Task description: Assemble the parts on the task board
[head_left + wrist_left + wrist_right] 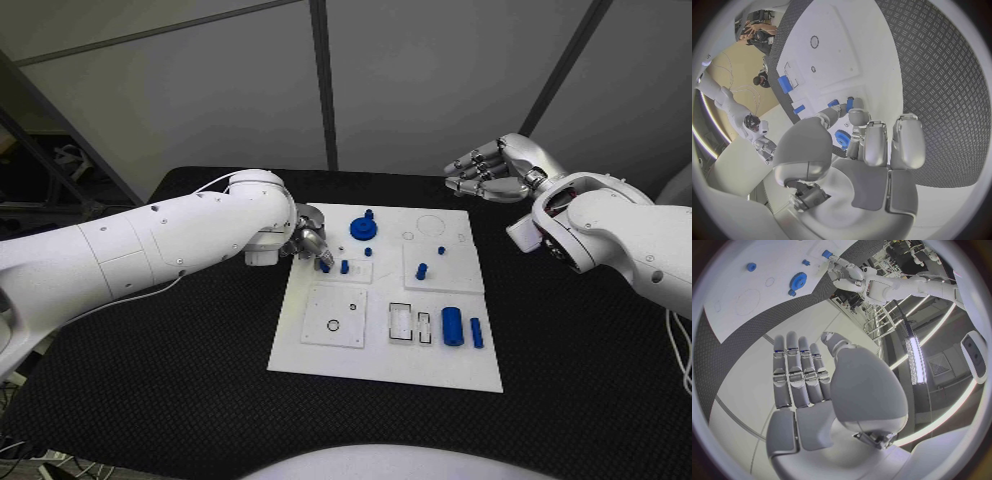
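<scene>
Small blue plastic parts (453, 327) are lying and standing on the flat white task board (387, 370), which is sitting in the middle of the black table (144, 390); a round blue gear (362, 229) is resting near the board's far edge. The left hand (310, 246) is reaching over the board's left edge, fingertips lowering around a short blue peg (326, 265), probably to seat it. Whether it is actually gripping I cannot tell, though the left wrist view is showing blue pieces (842, 137) between its fingers, while the right hand (488, 170) is waiting beyond the far edge, its fingers straight and holding nothing.

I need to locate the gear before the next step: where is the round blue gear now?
In the head view the blue gear sits at the task board's far edge, just right of the left hand.
</scene>
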`<state>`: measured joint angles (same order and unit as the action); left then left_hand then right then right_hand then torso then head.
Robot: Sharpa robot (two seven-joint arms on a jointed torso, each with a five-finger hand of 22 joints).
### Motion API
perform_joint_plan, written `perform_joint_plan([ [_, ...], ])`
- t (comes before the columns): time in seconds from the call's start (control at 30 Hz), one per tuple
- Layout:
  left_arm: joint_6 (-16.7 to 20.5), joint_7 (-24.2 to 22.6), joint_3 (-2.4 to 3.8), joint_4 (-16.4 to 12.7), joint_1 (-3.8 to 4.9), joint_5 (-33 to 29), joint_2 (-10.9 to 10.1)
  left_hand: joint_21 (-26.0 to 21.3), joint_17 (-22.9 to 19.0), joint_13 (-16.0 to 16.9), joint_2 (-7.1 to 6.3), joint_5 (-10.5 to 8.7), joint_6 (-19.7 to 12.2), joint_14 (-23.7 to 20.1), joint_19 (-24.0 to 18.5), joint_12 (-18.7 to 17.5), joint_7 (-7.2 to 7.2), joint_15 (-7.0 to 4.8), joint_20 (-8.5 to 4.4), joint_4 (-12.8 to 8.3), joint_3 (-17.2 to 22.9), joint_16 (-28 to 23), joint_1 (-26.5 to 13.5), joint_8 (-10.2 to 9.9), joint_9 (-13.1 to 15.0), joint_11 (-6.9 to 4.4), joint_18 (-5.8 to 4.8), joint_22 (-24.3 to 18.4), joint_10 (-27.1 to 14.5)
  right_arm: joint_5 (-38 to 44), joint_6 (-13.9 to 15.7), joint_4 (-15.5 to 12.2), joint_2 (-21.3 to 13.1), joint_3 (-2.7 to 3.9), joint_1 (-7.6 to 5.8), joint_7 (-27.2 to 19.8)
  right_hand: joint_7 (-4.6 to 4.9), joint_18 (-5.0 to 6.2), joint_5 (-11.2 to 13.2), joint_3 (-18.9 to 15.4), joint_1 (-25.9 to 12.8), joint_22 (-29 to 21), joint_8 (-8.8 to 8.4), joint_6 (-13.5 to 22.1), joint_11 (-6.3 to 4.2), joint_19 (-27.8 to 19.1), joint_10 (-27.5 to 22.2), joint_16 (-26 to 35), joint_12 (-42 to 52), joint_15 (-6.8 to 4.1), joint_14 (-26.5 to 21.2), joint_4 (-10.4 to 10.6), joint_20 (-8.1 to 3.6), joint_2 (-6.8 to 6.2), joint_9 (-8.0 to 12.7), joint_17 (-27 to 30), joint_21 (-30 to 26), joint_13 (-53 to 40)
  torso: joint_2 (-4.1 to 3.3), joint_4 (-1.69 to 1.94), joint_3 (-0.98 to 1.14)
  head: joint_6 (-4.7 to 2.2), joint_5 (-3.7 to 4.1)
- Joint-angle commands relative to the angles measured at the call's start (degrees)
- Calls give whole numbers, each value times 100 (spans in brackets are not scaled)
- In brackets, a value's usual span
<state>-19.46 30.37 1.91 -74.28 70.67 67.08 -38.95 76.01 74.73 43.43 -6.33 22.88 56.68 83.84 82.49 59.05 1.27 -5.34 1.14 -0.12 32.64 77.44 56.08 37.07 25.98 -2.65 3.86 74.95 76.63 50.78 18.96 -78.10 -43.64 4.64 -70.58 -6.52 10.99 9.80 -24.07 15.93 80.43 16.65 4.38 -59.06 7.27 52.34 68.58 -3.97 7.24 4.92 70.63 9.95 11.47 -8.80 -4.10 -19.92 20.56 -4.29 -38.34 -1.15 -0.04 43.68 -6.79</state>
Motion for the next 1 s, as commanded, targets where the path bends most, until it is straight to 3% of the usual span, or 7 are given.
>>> perform_joint_plan([
  [0.03, -134, 63, -29, 7, -40, 48, 3, 5, 0, 20, 17, -25, 55, 269, 10, 35, -7, -11, -13, 74, -147, 26, -90, -29, -25, -4, 0, 34, 15, 8, -26, -11, -3, 3, -10, -19, 14, 61, -38, 3, -16, -5, 0, 22, -6, 26, -28, 27, -9, -16, -32, -7, 1, 23, -9, 5, -22, 6, -2, 1, -1, 5, -9],
  [0.33, -101, 57, -29, 11, -40, 48, 7, 17, 3, 80, 75, -27, 148, 270, 29, 87, -8, -12, -16, 372, -801, 27, -260, -96, -121, -2, -5, 69, 29, 8, -29, -4, 5, 3, -10, -17, 15, 61, -39, 1, -21, -8, -1, 24, -5, 28, -30, 27, -9, -15, -33, -4, 1, 20, -9, 8, -27, 7, -2, 4, 1, 9, -4],
  [0.73, -28, 51, -29, 29, -40, 48, 17, 25, 3, 104, 142, -23, 190, 270, 41, 106, -9, -12, -18, 523, -1121, 27, -283, -129, -172, -1, -9, 93, 33, 8, -29, -9, -6, 3, -10, -13, 16, 61, -42, -2, -32, -12, -1, 26, -3, 30, -31, 28, -9, -13, -35, 2, 2, 20, -8, 12, -33, 8, -8, 1, 2, 0, 6],
  [0.93, 96, 38, -28, 9, -41, 49, 7, 43, 8, 147, 109, -34, 229, 271, 56, 140, -7, -12, -18, 680, -1442, 30, -375, -140, -201, -1, -15, 122, 52, 8, -30, -9, -10, 3, -10, -13, 16, 61, -42, -2, -32, -12, -1, 26, -3, 30, -31, 28, -9, -13, -35, 2, 2, 20, -8, 12, -33, 8, -4, 3, -1, -4, 8],
  [1.0, 140, 33, -28, -3, -41, 49, -2, 48, 8, 159, 89, -125, 243, 272, 61, 150, -11, -13, -18, 737, -1586, 31, -396, -141, -209, -4, -17, 131, 59, 8, -31, -9, -11, 3, -10, -13, 16, 61, -42, -2, -32, -12, -1, 26, -3, 30, -31, 28, -9, -13, -35, 2, 2, 20, -8, 12, -33, 8, -4, 3, -3, -4, 8],
])
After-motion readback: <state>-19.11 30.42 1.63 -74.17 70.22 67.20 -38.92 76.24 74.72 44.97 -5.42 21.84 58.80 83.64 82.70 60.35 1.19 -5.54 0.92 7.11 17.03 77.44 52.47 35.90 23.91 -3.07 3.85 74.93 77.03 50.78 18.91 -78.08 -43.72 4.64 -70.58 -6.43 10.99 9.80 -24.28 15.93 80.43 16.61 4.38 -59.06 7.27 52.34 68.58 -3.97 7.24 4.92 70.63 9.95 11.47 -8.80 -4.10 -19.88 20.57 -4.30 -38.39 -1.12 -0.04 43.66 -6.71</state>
